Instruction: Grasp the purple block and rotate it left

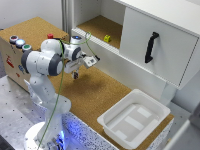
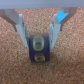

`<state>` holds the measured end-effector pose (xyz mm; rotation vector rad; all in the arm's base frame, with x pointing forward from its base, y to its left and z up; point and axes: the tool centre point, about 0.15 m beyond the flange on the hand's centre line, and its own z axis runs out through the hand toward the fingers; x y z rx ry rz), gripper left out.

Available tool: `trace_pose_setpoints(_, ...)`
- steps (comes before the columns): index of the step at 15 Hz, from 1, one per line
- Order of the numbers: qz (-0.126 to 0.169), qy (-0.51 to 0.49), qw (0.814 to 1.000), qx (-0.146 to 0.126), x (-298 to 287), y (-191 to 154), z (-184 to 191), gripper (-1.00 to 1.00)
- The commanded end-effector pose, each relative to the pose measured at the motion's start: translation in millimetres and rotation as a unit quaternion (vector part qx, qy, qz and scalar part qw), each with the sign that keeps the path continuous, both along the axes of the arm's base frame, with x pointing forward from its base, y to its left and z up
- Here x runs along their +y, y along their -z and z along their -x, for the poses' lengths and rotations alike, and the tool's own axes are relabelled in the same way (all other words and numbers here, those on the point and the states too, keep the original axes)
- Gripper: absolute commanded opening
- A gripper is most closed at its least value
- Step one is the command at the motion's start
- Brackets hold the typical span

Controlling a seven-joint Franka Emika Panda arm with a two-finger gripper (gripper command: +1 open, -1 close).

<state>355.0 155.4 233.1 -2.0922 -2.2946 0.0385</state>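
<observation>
We have our hand (image 2: 38, 39) closed on the small purple block with yellow markings (image 2: 39, 48), which is held above the cork-brown surface (image 1: 100, 92) toward its back edge, below the open shelf. Our fingers (image 2: 21, 31) are closed on either side of the block, holding it.

- A white tray (image 1: 134, 120) sits on the cork surface (image 1: 95, 92).
- A yellow block (image 1: 107, 38) lies in the open cabinet (image 1: 100, 25).
- A black handle (image 1: 151, 47) is on the sliding door (image 1: 155, 45).
- Coloured buttons (image 1: 19, 43) top a box.
</observation>
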Motion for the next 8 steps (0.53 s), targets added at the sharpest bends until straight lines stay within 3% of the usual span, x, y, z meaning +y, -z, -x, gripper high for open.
trace_pose_setpoints(1, -0.054, 0.015, 0.997, -0.050, -17.7, -22.3, 22.1, 1.00)
trace_pose_setpoints(4, -0.065, 0.044, 0.996, -0.031, -29.1, -45.7, 22.3, 1.00)
trace_pose_setpoints(8, -0.065, 0.044, 0.996, -0.031, -29.1, -45.7, 22.3, 1.00)
